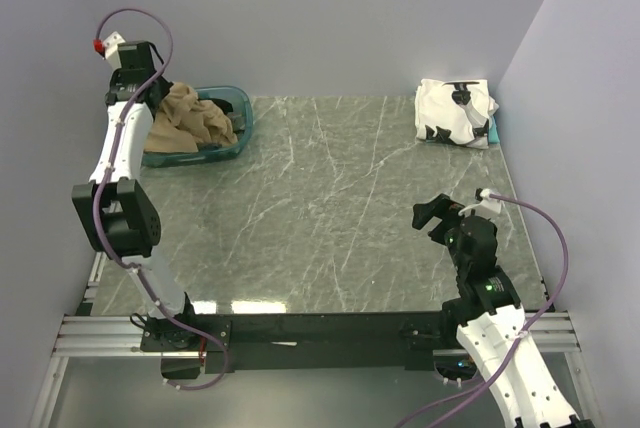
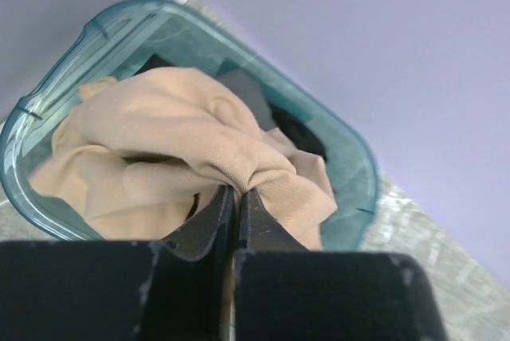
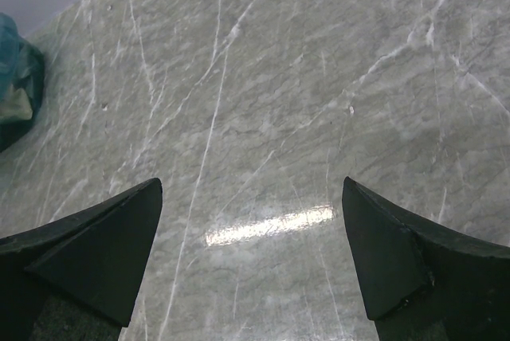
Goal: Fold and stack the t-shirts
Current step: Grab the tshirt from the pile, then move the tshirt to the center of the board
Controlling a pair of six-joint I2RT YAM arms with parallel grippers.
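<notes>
The left end effector was seen clamped shut on a fold of the tan shirt. That shirt was heaped in the teal bin at the far left of the table. Dark cloth was glimpsed under the tan shirt, inside the bin. A folded white shirt with black patches was laid at the far right corner. The right end effector was held above the table at the near right, its jaws spread wide apart.
</notes>
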